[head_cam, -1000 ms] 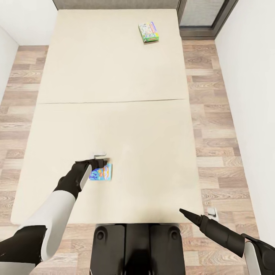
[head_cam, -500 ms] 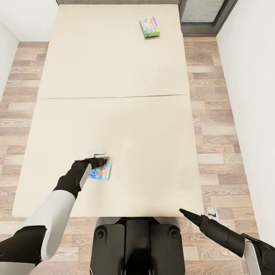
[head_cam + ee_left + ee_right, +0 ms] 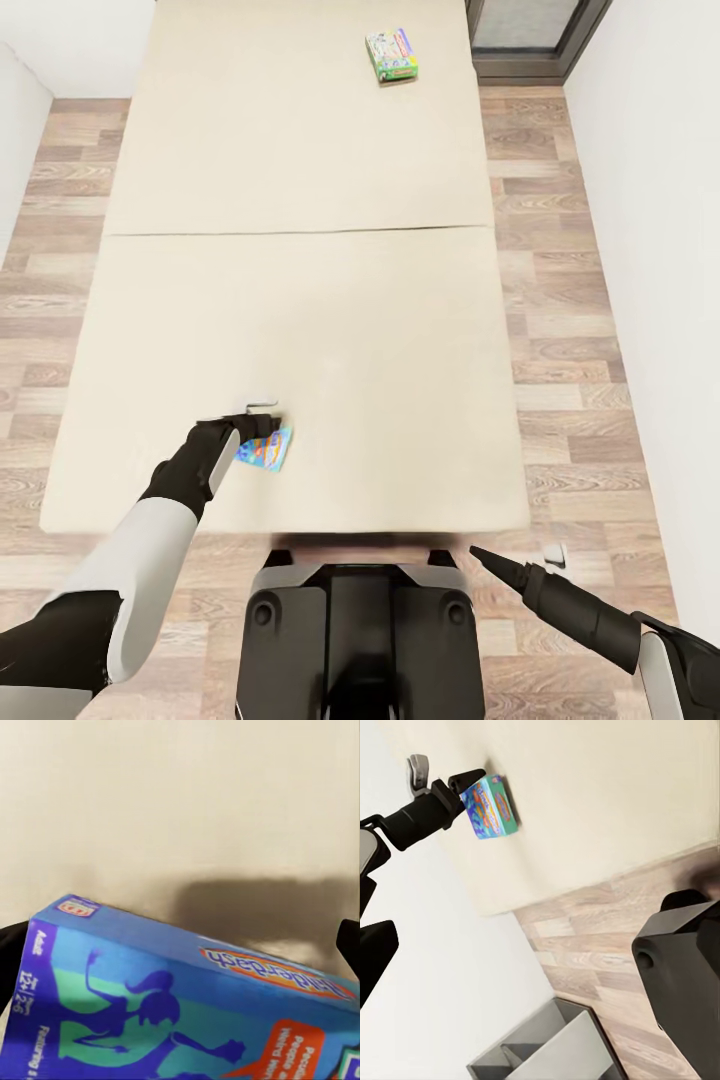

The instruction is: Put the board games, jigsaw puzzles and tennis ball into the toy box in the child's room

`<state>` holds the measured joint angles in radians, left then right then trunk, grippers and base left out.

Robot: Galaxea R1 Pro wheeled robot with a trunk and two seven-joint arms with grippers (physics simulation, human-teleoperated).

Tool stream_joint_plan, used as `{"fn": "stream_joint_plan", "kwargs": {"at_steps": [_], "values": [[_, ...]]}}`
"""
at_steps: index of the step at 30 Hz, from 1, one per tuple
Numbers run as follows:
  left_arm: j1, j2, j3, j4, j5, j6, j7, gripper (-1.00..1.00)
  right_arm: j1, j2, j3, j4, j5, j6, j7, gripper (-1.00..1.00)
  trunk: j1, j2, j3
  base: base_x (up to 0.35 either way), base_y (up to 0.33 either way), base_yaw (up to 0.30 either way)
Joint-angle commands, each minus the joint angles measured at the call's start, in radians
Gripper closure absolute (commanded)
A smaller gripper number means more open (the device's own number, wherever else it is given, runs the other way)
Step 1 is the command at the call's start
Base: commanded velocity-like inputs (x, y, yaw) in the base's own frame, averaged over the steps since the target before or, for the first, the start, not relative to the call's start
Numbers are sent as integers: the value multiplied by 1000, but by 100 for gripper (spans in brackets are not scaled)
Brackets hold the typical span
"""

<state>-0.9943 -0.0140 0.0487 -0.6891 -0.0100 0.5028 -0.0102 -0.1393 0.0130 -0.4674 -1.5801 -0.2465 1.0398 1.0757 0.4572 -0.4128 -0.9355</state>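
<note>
The left end effector is gripping the small blue flat board game box, its dark fingers closing on the box's far edge. In the head view the box is hanging tilted, just above the near part of the low wide bed with the beige sheet. In the right wrist view the same box is sitting clear of the beige sheet, held at the tip of the left end effector, with one broad face showing cartoon colours and a teal side. In the left wrist view the blue box is lying across the foreground with purple silhouette figures and an orange label on it, and it is casting a soft dark shadow on the sheet beyond.

The second board game, a white-and-green flat box, is lying flat on the far end of the bed, well apart from the held one.

The right end effector is hanging over the wood-plank floor beside the bed's near corner; its fingers are appearing as one narrow dark point, and whether they are fully together I cannot tell. The robot's dark base is standing just at the foot of the bed.
</note>
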Motion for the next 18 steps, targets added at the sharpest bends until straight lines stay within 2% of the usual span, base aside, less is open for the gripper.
{"fn": "stream_joint_plan", "kwargs": {"at_steps": [1,14,18], "values": [[0,-1,5,16,5,8,0,-100,0,1,-2,0,4,3,6,-100,1,-1,-1,-172,0,0],[0,-1,5,16,5,8,1,-100,0,0,-2,-1,3,4,6,-100,1,-1,-1,-208,0,0],[0,-1,5,16,5,8,1,-100,0,-1,-2,-1,3,4,6,-100,1,-1,-1,-96,0,0]]}}
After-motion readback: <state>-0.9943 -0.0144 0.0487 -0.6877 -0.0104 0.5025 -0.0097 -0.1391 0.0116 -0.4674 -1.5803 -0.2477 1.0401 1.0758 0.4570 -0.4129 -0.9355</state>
